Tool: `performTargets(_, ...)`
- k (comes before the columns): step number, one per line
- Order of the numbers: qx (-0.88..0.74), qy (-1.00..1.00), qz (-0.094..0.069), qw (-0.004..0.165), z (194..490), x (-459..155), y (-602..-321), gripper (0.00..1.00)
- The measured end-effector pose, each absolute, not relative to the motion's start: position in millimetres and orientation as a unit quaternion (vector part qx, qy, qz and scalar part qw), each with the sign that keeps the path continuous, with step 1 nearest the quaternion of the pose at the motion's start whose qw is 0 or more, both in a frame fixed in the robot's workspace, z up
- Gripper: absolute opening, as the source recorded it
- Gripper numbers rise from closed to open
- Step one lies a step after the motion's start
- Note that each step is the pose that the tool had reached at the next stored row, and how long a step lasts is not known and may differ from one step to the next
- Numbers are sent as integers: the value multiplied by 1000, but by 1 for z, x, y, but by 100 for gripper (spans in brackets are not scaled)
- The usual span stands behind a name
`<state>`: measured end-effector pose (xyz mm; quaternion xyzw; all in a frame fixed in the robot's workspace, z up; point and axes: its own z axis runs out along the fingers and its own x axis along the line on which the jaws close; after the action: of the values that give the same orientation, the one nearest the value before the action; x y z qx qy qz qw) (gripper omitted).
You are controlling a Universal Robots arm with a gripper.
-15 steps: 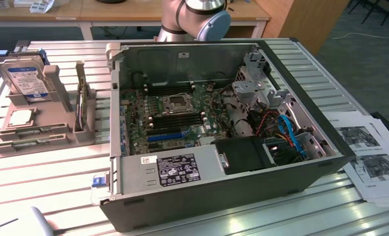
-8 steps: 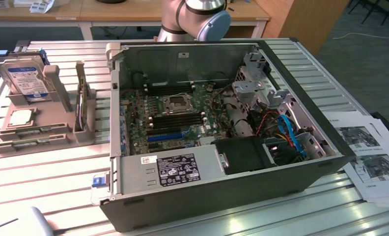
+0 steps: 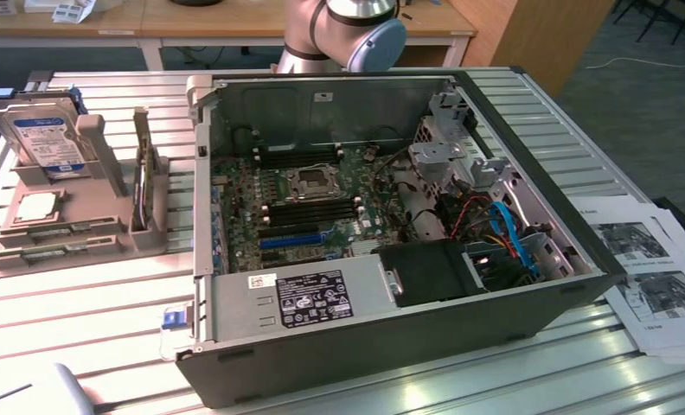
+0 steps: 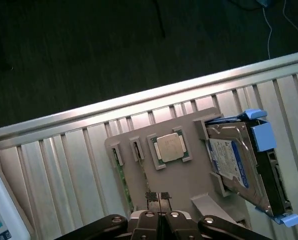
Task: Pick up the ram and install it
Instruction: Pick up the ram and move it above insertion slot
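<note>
The ram is a thin green stick standing on edge in a slot of the grey parts holder. A second green stick sits in the slot beside it. My gripper hangs above the holder with its two dark fingertips pressed together and nothing between them, close to the near end of the second stick. In the exterior view the same holder stands at the exterior view's left of the open computer case, whose motherboard lies face up. Part of my arm shows behind the case.
The holder also carries a processor chip and a hard drive with blue clips. The slatted metal table ends at a rail just beyond the holder. Printed papers lie at the exterior view's right.
</note>
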<state>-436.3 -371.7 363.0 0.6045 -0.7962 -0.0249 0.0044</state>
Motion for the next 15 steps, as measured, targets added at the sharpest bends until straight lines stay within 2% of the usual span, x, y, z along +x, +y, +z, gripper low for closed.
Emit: performTargets(15, 678, -735, -24, 7, 363, -436, -372, 10)
